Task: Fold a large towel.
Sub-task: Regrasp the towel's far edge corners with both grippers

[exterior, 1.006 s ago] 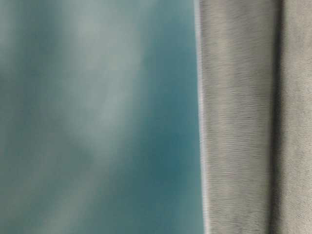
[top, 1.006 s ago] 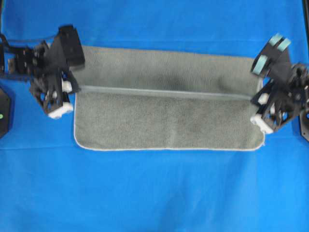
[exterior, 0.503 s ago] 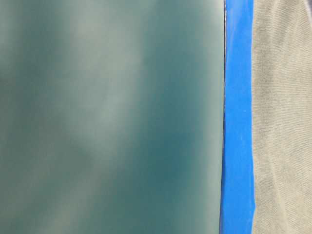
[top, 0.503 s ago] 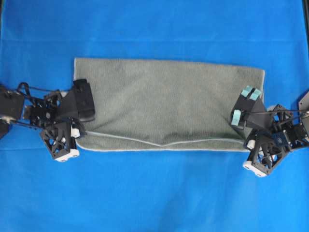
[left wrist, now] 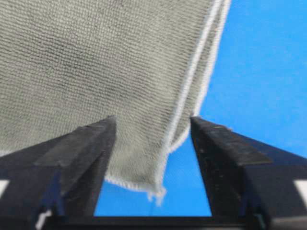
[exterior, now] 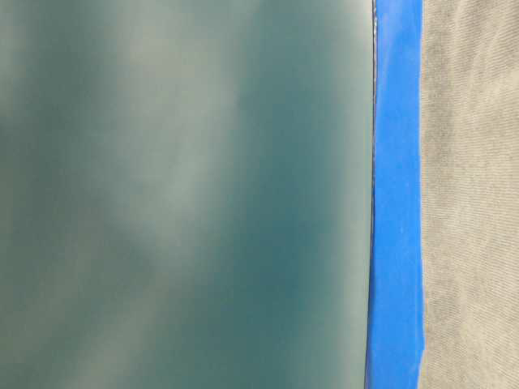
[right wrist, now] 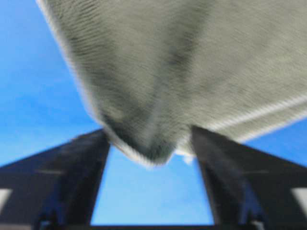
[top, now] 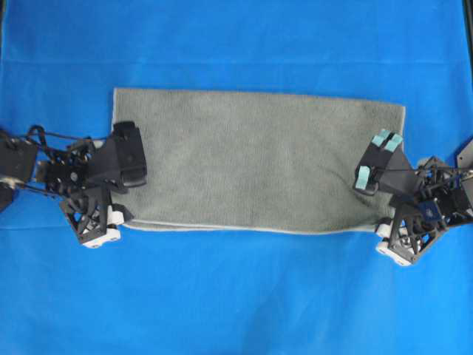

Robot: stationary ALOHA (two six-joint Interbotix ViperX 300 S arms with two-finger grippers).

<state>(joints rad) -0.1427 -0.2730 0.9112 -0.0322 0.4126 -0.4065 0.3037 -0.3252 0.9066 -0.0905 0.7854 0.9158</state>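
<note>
The grey-green towel lies flat on the blue cloth, doubled over, its pale stitched edges stacked along the near side. My left gripper sits at the near left corner, my right gripper at the near right corner. In the left wrist view the left gripper is open, and the towel corner lies loose between its fingers without touching them. The right wrist view is blurred. It shows the right gripper open too, with a drooping corner of the towel between the spread fingers.
The blue cloth covers the whole table around the towel. The table-level view is mostly filled by a dark blurred surface, with a blue strip and a band of towel on the right.
Both grippers carried the towel's far edge over to the near edge, then opened and let go of the corners. The wavy top edge has settled flat onto the lower one.
</note>
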